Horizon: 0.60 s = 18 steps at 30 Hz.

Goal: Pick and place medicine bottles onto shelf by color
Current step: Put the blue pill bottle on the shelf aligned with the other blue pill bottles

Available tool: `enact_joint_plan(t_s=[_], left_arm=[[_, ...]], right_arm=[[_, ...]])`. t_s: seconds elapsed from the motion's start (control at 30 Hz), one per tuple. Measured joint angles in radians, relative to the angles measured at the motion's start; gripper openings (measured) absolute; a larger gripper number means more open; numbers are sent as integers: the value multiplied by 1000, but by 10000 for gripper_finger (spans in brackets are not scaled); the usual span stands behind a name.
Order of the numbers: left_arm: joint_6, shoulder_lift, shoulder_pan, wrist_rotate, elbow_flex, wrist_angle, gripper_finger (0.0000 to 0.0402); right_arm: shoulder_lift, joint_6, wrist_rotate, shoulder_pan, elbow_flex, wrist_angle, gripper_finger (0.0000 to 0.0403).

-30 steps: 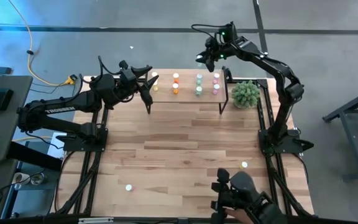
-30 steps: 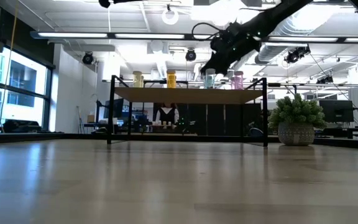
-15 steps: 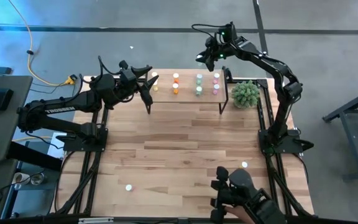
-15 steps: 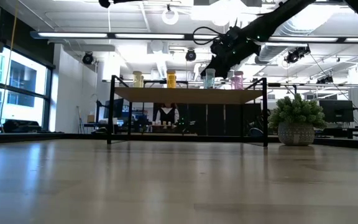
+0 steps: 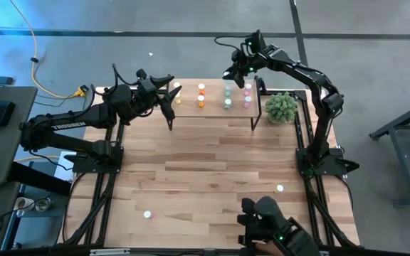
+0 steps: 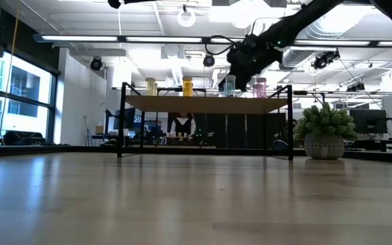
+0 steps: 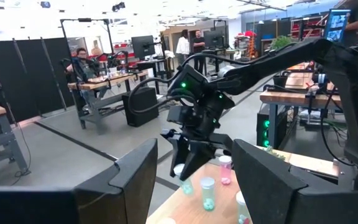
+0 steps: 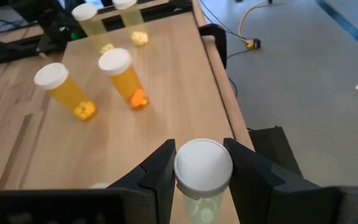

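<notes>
Your right gripper [image 8: 201, 165] hangs over the far edge of the small raised light-wood shelf on black legs [image 5: 212, 107], fingers closed around a translucent green medicine bottle with a white cap [image 8: 203, 167]. Lower it straight down beside the green pair [image 5: 228, 96], keep it upright, then release. The left gripper [image 5: 168, 94] waits at the shelf's left end, parted and empty.

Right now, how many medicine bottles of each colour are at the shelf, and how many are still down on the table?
yellow bottles: 2
orange bottles: 2
green bottles: 3, one of them in the right gripper over the shelf
pink bottles: 2
loose bottles on the table, colour unclear: 2
Total: 11
</notes>
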State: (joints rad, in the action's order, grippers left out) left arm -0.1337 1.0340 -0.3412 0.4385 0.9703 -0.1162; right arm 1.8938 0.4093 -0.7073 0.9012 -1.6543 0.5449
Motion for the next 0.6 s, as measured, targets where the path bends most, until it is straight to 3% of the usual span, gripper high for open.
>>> enact_joint_plan(t_s=[0.6], left_arm=[[0,0,0,3,0,0,196]], right_arm=[[0,27,57,-22,0,50,116]])
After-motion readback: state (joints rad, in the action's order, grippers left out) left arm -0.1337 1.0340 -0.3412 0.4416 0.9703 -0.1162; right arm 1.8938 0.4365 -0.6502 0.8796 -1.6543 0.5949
